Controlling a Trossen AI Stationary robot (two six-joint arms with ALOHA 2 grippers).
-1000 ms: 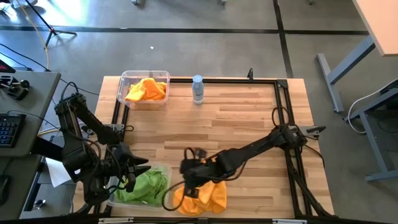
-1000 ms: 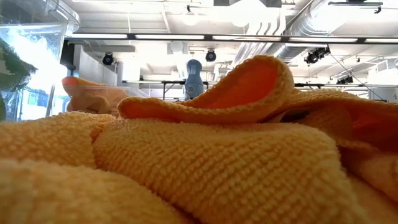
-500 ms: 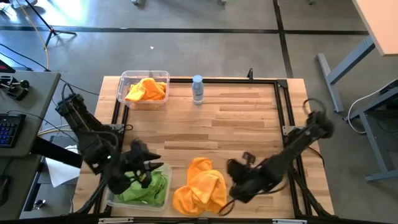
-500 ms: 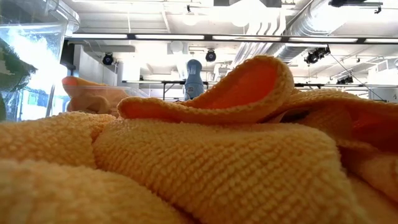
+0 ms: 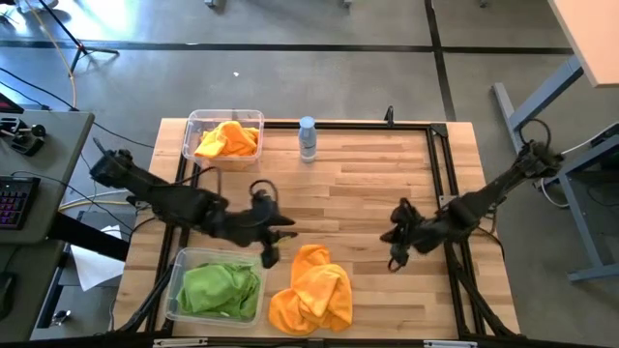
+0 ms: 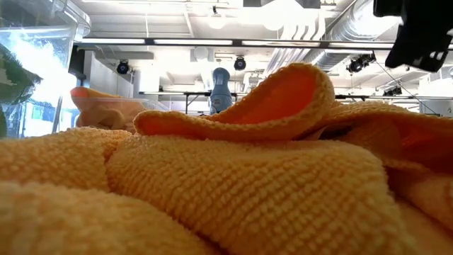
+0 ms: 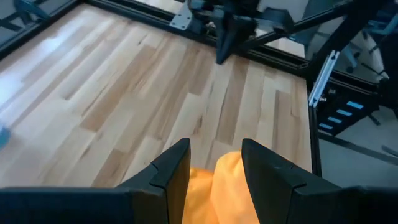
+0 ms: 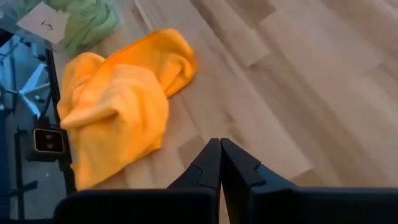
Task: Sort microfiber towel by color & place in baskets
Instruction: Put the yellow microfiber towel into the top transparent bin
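Left tool (image 5: 269,253): held high, just short of the upper edge of the loose orange towel, fingers (image 7: 171,171) standing partly apart with nothing between them; judged to be lining up over the cloth for a pickup.
Right tool (image 5: 394,253): hanging over bare wood to the right of that towel, well clear of it, fingers (image 8: 219,163) pressed together and holding nothing; apparently leaving the cloth to the other arm.
Loose orange towel (image 5: 311,294): lying crumpled on the tabletop (image 5: 368,193) near the front edge, just beside the green basket; it is filling the low view (image 6: 212,184), so it is sitting right in front of that camera.
Far basket (image 5: 226,138): standing at the back left corner, holding an orange towel (image 5: 230,140); judged the proper home for the loose one.
Near basket (image 5: 217,289): sitting at the front left, holding green towels (image 5: 219,287) only.
Water bottle (image 5: 308,138): standing upright at the back edge, apart from the sorting.
Progress: one orange cloth is waiting outside any basket.
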